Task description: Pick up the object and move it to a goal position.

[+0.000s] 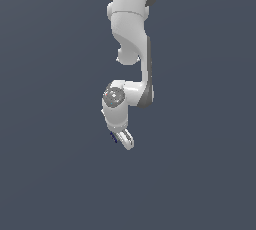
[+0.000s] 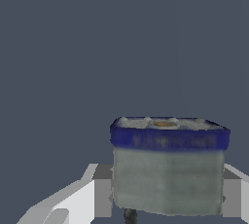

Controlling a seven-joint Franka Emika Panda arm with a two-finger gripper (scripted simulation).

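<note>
Object (image 2: 168, 169) sits between the gripper (image 2: 160, 196) fingers (image 2: 80, 201), which are closed on its sides: grey-green blocky body, dark blue band around the upper edge, short dark stub poking out below; looks like a small tub, top face mottled pale with an orange smear, contents not discernible. Band carries faint lighter marks, too blurred to read. In the exterior view the arm (image 1: 131, 49) hangs down over a plain dark grey surface (image 1: 50, 174), and only a blue speck of the object (image 1: 113, 136) shows at the gripper (image 1: 123, 139).
</note>
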